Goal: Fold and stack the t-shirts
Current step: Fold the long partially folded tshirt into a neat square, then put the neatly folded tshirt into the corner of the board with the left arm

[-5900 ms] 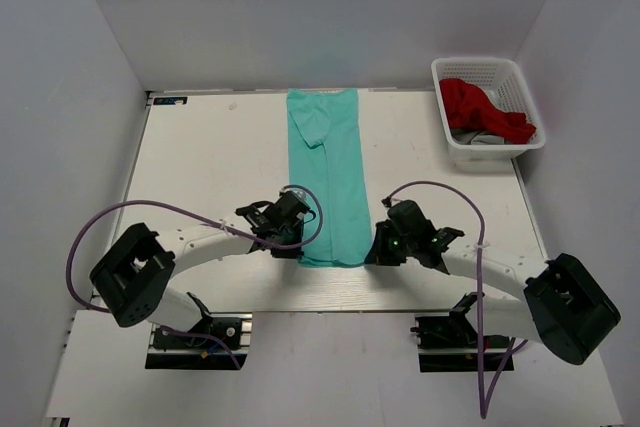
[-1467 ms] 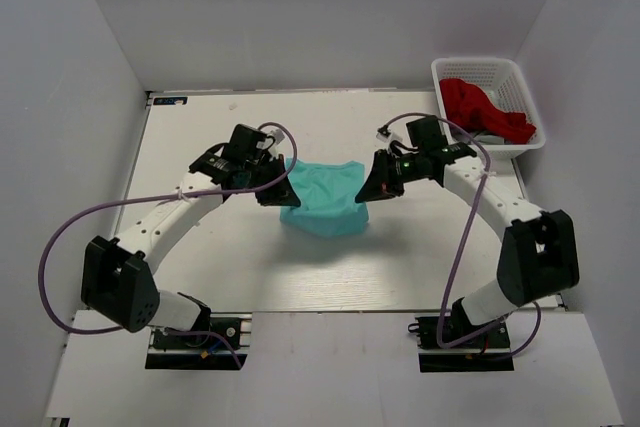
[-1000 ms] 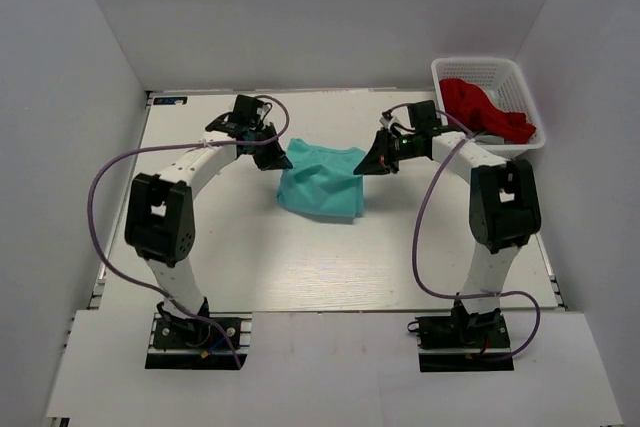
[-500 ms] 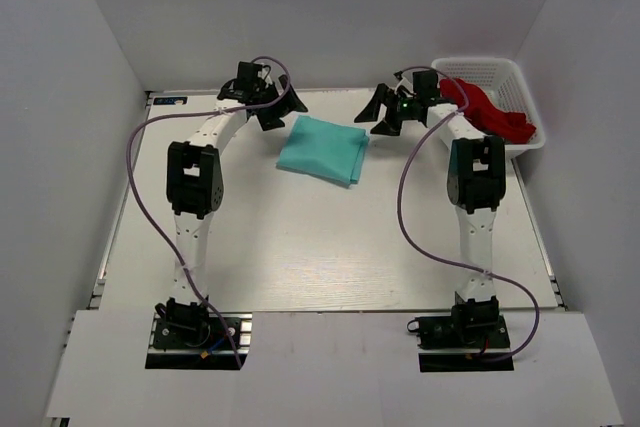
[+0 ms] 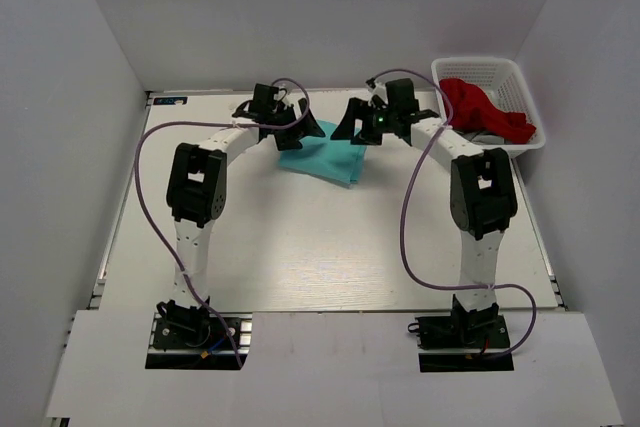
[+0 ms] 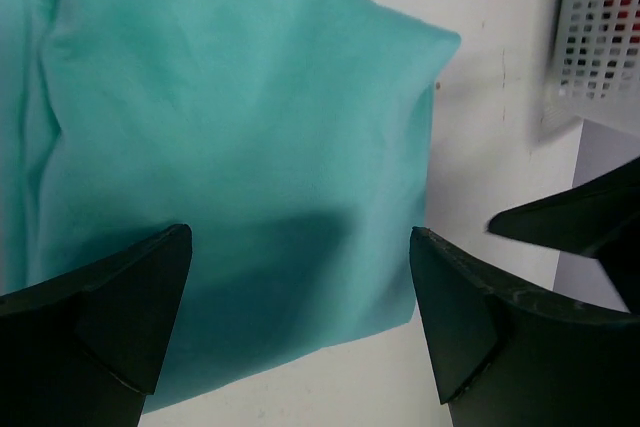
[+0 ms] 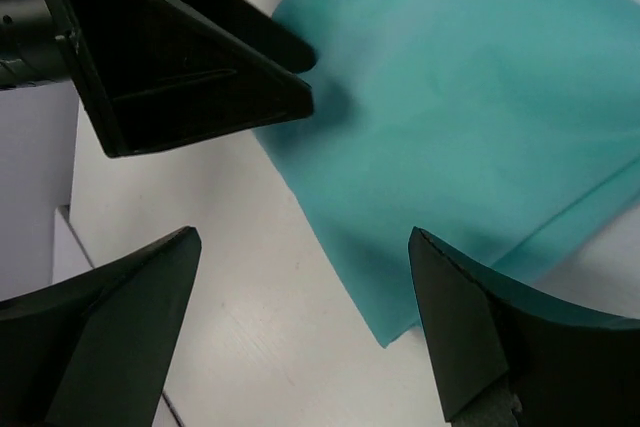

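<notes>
The turquoise-green t-shirt (image 5: pixel 326 159) lies folded into a small flat rectangle at the far middle of the white table (image 5: pixel 300 247). My left gripper (image 5: pixel 303 134) hangs open just over the shirt's far left part. In the left wrist view the t-shirt (image 6: pixel 230 137) fills the space ahead of the left gripper (image 6: pixel 300 322), with nothing between its fingers. My right gripper (image 5: pixel 347 132) is open over the shirt's far right corner. In the right wrist view the t-shirt (image 7: pixel 470 117) lies ahead of the right gripper (image 7: pixel 305 322), whose fingers are empty.
A white mesh basket (image 5: pixel 476 61) stands at the table's far right with a red garment (image 5: pixel 482 107) in it; the basket (image 6: pixel 600 17) also shows in the left wrist view. Both arms stretch far forward, their fingertips close together. White walls enclose the table.
Both grippers let go of the shirt's corners and opened. The shirt dropped flat into its fold. The grippers then moved inward toward each other over its far edge.
</notes>
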Controlling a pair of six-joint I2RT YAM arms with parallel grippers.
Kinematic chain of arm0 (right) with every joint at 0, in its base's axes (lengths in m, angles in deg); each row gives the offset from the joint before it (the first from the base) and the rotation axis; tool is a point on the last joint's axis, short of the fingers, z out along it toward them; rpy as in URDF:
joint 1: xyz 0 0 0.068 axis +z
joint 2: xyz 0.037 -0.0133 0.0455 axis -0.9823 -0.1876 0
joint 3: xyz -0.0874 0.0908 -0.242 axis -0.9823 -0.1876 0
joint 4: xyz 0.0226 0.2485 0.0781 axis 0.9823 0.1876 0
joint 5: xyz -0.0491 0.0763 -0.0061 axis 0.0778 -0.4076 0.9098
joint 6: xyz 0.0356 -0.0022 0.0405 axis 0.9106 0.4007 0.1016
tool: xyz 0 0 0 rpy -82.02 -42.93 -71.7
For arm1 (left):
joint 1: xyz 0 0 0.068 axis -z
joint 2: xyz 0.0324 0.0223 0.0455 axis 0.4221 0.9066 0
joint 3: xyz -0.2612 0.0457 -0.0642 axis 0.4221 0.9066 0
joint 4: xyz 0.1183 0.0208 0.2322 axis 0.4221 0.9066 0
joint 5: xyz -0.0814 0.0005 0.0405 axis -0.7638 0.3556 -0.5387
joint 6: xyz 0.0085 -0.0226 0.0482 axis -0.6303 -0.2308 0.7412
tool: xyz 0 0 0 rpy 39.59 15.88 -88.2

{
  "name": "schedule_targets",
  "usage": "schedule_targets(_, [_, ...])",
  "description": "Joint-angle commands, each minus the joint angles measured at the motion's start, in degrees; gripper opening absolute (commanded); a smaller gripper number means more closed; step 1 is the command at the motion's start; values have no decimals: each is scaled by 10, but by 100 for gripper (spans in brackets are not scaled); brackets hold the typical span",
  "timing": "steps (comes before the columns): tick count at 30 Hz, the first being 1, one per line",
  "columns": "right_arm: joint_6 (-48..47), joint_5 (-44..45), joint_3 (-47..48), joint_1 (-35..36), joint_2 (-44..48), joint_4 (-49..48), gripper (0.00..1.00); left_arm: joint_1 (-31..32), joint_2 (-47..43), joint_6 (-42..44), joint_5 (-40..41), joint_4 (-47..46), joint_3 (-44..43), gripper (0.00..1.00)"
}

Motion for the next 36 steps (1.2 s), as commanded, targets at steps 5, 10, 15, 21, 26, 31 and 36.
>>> schedule_targets(5, [56,-51,-62,11,-31,-90,90,10,-47,-2,-20,-33,47,100])
schedule_targets(10, [65,-65,-109,4,-61,-112,90,-4,-40,-2,13,-8,111,100])
schedule_targets(15, [79,-17,-163,-12,-87,-103,90,-4,-57,5,94,29,133,100])
schedule_targets(21, [63,-2,-168,-15,-79,-103,90,-4,-71,17,135,48,152,100])
schedule_targets(26, [28,-35,-147,7,-58,-78,90,-4,-82,22,182,78,157,100])
schedule_targets(31, [-23,-67,-129,33,2,-56,90,-9,-104,28,233,98,155,100])
schedule_targets(36, [-18,-94,-169,28,81,-67,90,-21,-66,55,301,159,119,100])
